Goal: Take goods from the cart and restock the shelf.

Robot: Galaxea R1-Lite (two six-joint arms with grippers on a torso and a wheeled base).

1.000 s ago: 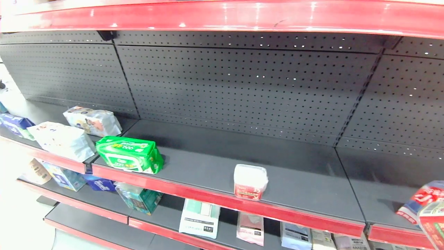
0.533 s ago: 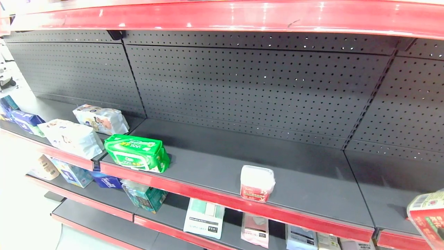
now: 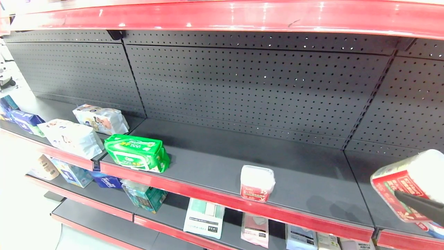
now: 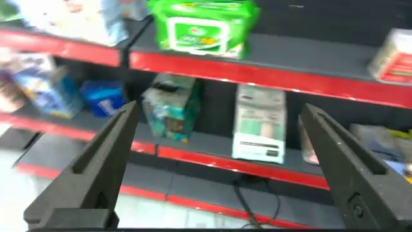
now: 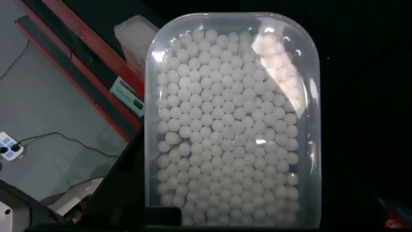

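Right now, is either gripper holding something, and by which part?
The right gripper holds a tub by its two opposite sides. The left gripper is open and empty.

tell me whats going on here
A robot is restocking a shelf. Its right gripper holds a tub of white beads over the shelf's right end, not yet set down. A matching tub already stands at the shelf's front edge. The left gripper hangs empty, jaws open.

A black cable (image 5: 50, 134) crosses the grey floor (image 5: 58, 96).
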